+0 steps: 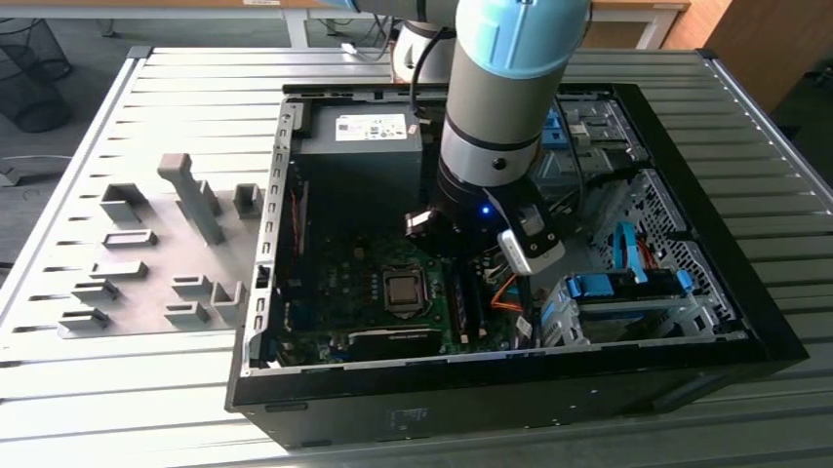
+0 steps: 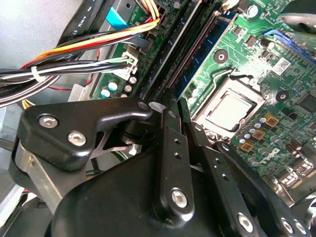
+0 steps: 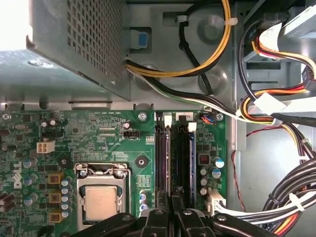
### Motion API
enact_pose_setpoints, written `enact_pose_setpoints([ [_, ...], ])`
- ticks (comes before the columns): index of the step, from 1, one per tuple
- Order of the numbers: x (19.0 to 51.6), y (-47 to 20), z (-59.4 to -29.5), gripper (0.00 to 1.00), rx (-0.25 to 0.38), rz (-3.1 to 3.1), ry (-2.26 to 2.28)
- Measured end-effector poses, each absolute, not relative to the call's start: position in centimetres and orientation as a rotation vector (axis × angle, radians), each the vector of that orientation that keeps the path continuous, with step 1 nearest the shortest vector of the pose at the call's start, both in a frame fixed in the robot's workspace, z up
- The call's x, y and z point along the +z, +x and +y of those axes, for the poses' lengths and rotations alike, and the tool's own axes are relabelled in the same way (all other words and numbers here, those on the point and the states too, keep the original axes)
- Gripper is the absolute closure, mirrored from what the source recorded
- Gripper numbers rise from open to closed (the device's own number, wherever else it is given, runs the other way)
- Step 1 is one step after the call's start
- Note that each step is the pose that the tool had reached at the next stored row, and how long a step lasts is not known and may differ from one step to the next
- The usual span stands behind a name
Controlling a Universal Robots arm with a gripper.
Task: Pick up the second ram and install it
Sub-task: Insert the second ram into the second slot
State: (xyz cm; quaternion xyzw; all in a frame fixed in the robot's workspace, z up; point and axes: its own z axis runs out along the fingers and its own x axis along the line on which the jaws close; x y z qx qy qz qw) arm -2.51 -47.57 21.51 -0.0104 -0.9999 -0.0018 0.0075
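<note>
A: Largest first, operator. What's on your desk [image 1: 729, 117]?

B: Open PC case [image 1: 729, 322], arm [image 1: 501, 107] reaching down into it. Grey fixture plate [image 1: 143, 253] lies on the exterior view's left.

A: Board?

B: Motherboard [image 3: 106, 138] with bare CPU [image 3: 100, 203]; beside it, four long slots [image 3: 183, 163].

A: Your pincer?

B: Pincer [image 3: 172, 213] sits low over the slots, fingers [image 2: 173, 148] too; whether closed on something, cannot tell.

A: The second ram?

B: A stick [image 3: 163, 165] stands in a slot near the CPU, by the fingertips. Contact: cannot tell.
</note>
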Motion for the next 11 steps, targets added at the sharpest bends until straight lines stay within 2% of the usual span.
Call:
enact_pose_setpoints([
  [11,21.16,-2.50,-47.57,0.86,-0.007,-3.126,-0.033],
])
